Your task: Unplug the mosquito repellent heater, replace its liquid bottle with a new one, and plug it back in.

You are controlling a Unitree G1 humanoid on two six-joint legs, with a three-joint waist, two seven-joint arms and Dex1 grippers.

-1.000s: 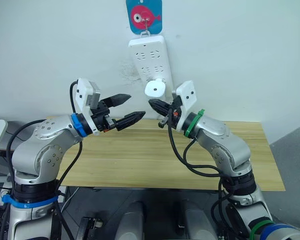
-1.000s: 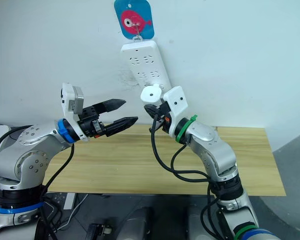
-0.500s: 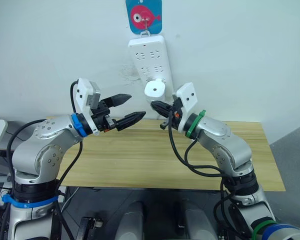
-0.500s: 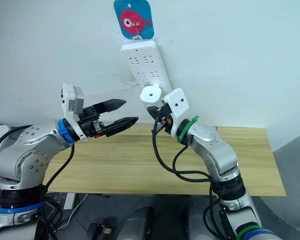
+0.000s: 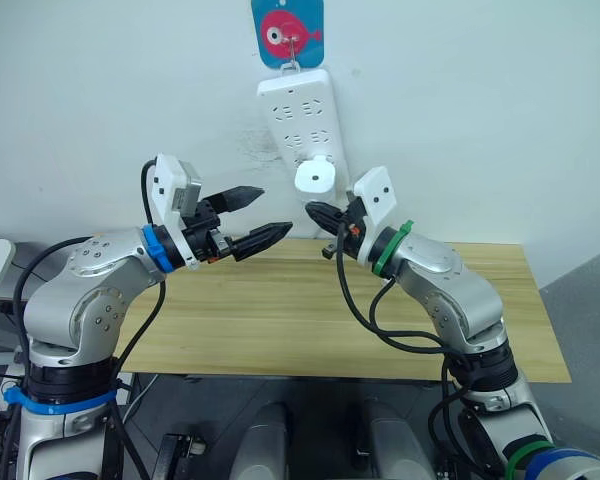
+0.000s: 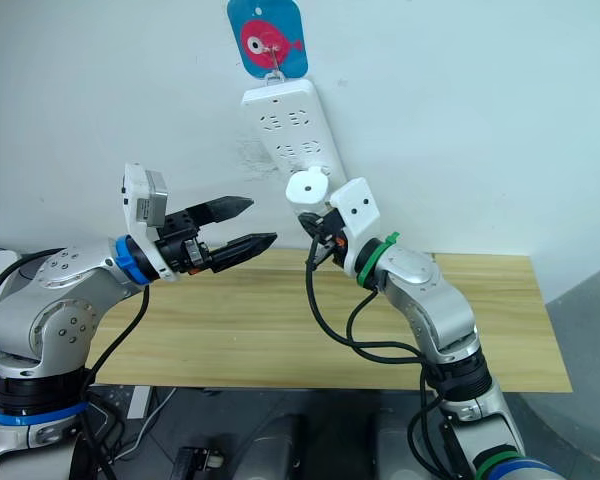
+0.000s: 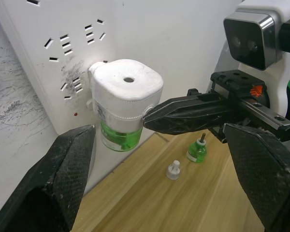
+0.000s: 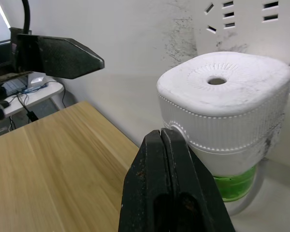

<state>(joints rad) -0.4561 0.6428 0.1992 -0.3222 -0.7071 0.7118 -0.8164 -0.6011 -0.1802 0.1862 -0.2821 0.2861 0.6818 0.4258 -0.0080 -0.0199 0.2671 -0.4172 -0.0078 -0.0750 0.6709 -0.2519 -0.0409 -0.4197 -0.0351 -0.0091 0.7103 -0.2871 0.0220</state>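
Observation:
The mosquito repellent heater (image 5: 313,177), a white domed unit with a round vent hole, is plugged into the lower part of a white power strip (image 5: 296,110) on the wall. A green liquid bottle (image 7: 118,138) is screwed in under it. My right gripper (image 5: 312,210) is shut with nothing between its fingers, and its tip is against the heater's lower side (image 8: 227,96). My left gripper (image 5: 273,211) is open and hangs in the air to the left of the heater, apart from it. A second small green bottle (image 7: 196,152) with a wick stands on the table below.
A small white cap (image 7: 173,169) lies on the wooden table (image 5: 280,320) next to the loose bottle. The strip hangs from a hook on a blue fish sticker (image 5: 287,30). The table stands against the white wall.
My right gripper has shifted slightly to the right, and the heater has moved a little right with it. The left arm has stayed still.

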